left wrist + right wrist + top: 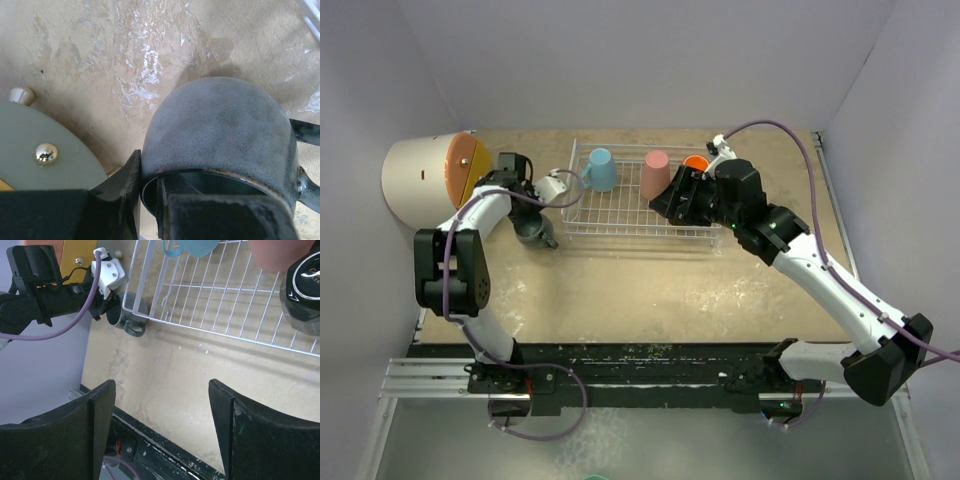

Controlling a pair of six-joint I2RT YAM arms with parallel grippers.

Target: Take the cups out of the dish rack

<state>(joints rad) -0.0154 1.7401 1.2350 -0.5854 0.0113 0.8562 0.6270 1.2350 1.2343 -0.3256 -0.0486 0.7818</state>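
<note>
The white wire dish rack (620, 215) stands at mid-table. In it are a light blue mug (601, 170), a pink tumbler (656, 174), an orange mug (696, 163) and, in the right wrist view, an upside-down black mug (302, 295). A grey-teal mug (220, 130) sits just left of the rack at table level. My left gripper (150, 185) is shut on its rim, one finger inside and one outside. Over the rack's right part, my right gripper (162, 390) is open with nothing between its fingers.
A cream cylinder with an orange face (425, 180) lies at the far left, close behind the left arm. Its pale disc with brass nuts (30, 150) fills the lower left of the left wrist view. Bare tan table (650, 290) lies in front of the rack.
</note>
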